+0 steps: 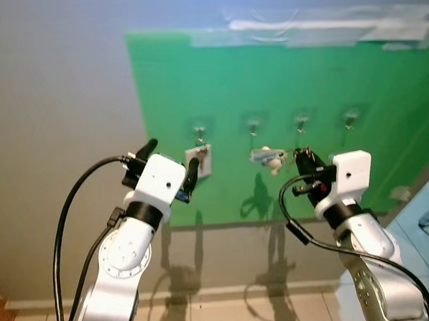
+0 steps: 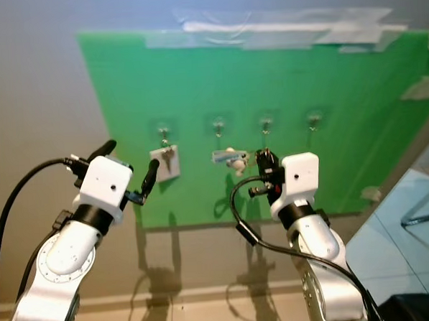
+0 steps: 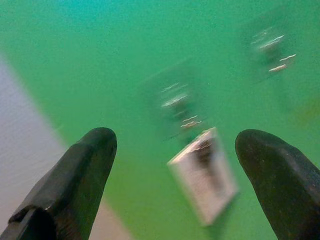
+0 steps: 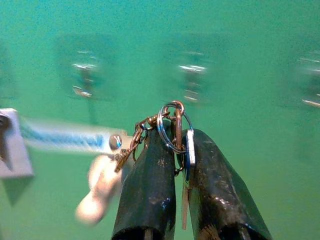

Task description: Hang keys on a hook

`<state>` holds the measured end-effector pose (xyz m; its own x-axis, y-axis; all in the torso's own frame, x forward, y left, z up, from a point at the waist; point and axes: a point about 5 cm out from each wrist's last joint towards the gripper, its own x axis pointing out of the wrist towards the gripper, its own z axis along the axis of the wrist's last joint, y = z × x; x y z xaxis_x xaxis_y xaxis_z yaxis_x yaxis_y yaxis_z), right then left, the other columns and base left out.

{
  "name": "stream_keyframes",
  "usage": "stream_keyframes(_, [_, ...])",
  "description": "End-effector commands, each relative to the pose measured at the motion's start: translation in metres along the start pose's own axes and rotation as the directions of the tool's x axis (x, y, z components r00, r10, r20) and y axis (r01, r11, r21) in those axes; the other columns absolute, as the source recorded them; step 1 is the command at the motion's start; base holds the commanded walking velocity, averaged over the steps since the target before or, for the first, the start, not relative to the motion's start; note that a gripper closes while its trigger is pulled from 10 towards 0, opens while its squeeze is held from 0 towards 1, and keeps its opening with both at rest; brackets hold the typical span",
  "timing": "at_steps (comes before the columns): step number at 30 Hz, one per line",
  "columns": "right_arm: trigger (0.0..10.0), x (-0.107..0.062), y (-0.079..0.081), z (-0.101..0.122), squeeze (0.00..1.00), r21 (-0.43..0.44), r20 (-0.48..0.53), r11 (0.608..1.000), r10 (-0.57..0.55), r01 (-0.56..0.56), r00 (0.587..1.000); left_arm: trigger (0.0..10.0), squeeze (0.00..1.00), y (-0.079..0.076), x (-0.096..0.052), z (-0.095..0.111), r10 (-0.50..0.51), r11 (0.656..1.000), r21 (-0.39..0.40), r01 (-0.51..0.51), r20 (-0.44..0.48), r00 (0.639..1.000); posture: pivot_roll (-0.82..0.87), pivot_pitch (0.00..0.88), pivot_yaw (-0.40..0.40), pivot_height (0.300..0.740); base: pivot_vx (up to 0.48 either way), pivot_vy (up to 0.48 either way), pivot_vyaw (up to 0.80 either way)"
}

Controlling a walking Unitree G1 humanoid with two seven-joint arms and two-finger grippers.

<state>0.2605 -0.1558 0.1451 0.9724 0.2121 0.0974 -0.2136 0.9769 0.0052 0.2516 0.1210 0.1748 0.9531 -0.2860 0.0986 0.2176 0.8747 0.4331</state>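
A green board (image 1: 282, 71) on the grey wall carries a row of small clear hooks. A white tag with a key (image 1: 200, 160) hangs from the leftmost hook (image 1: 198, 129). A white-and-blue keychain (image 1: 267, 156) hangs from the keys in my right gripper. The second hook, the third hook (image 1: 301, 121) and the fourth hook (image 1: 351, 117) are bare. My right gripper (image 1: 304, 156) is shut on a bunch of keys, just below the third hook. The key ring (image 4: 169, 125) and a brass chain stick out above its fingertips. My left gripper (image 1: 174, 153) stands open in front of the white tag (image 3: 205, 172).
Strips of clear tape (image 1: 323, 29) hold the board's top edge. Black cables (image 1: 66, 211) loop from both wrists. Beige floor tiles (image 1: 230, 314) lie below the wall, and a pale blue surface (image 1: 426, 214) sits at the lower right.
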Motion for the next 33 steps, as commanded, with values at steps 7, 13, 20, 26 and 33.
stream_keyframes(7, [0.0, -0.001, -0.007, 0.002, 0.00, -0.025, 0.013, 1.000, -0.012, 0.012, 1.000, 10.0, 0.00, -0.004, 0.003, 0.004, -0.005, 1.000, -0.009, 0.005, 0.026, 1.000, -0.02, 0.000, -0.043, 0.740, 0.212, -0.412, 0.00])
stream_keyframes(13, [0.0, -0.001, -0.007, 0.002, 0.00, -0.030, 0.011, 1.000, -0.003, 0.003, 1.000, 10.0, 0.00, -0.004, 0.003, 0.002, 0.006, 1.000, -0.025, -0.006, 0.014, 1.000, -0.02, 0.000, -0.047, 0.740, 0.319, -0.348, 0.00])
stream_keyframes(20, [0.0, -0.001, -0.006, 0.000, 0.00, -0.033, 0.007, 0.999, 0.007, -0.006, 1.000, 10.0, 0.00, -0.005, 0.002, 0.001, 0.010, 0.999, -0.036, -0.010, 0.008, 1.000, -0.02, 0.000, -0.048, 0.740, 0.410, -0.119, 0.00])
stream_keyframes(26, [0.0, 0.000, -0.005, 0.001, 0.00, -0.033, 0.009, 0.999, 0.016, -0.015, 1.000, 10.0, 0.00, -0.005, 0.001, 0.000, 0.011, 0.999, -0.048, -0.011, 0.002, 1.000, -0.02, 0.000, -0.050, 0.740, 0.426, 0.000, 0.00])
stream_keyframes(33, [0.0, 0.004, -0.001, 0.014, 0.00, -0.046, 0.043, 0.997, 0.065, -0.063, 0.997, 10.0, 0.00, -0.003, 0.001, 0.000, 0.031, 0.997, -0.067, -0.030, 0.003, 1.000, -0.02, 0.000, -0.051, 0.740, 0.296, 0.000, 0.00])
